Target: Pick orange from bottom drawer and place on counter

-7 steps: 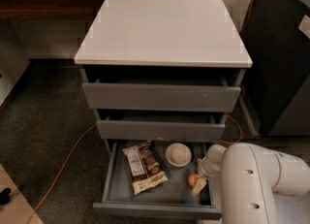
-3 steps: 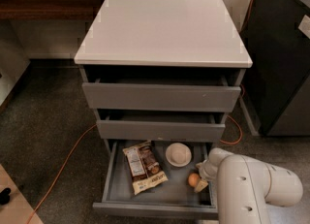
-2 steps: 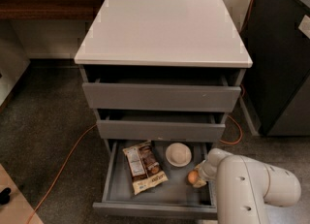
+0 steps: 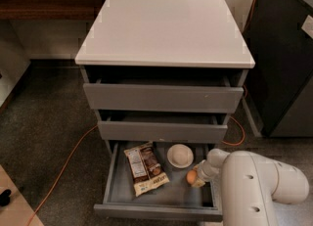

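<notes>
The bottom drawer (image 4: 156, 211) is pulled open below two other grey drawers. The small orange (image 4: 191, 176) lies inside it at the right, in front of the white bowl (image 4: 180, 155). My gripper (image 4: 198, 178) reaches down into the drawer from the right and sits right against the orange's right side. The big white arm (image 4: 254, 191) hides the drawer's right corner. The white counter (image 4: 164, 27) tops the cabinet and has nothing on it.
A brown snack packet (image 4: 145, 168) lies in the drawer's left half. The two upper drawers (image 4: 163, 98) stand slightly open. A dark cabinet (image 4: 286, 63) stands at the right. An orange cable (image 4: 63, 166) runs over the carpet at the left.
The arm has shifted a little left and down over the drawer's right side, bringing the gripper against the orange. The orange has shifted slightly left and back; the bowl and packet stay where they were.
</notes>
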Motion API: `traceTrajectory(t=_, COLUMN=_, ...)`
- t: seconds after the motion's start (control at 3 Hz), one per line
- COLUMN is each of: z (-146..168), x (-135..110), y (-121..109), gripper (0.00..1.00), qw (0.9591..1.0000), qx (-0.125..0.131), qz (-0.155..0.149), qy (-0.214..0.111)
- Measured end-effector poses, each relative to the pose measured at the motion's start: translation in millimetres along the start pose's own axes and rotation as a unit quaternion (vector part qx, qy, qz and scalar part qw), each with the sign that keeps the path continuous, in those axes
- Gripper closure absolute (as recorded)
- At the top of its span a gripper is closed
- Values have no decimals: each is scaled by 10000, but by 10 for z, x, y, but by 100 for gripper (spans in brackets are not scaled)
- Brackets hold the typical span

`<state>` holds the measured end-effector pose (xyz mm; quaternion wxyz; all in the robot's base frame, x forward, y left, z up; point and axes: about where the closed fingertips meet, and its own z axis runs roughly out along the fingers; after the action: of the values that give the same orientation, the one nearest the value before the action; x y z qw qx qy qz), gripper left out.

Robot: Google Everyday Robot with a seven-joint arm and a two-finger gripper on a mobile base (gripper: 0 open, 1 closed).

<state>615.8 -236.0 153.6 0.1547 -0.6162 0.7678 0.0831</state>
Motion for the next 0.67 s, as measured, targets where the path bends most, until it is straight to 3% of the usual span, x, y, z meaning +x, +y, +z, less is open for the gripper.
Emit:
traceTrajectory(t=0.33, z=-288, x=-446, y=73, gripper=100, qw=9994, qx=87, qz=-21, qy=-330)
traceTrajectory(t=0.67, z=-680, x=-1126, y=254, gripper=100, qw=9976, qx=157, qz=-33, qy=-671)
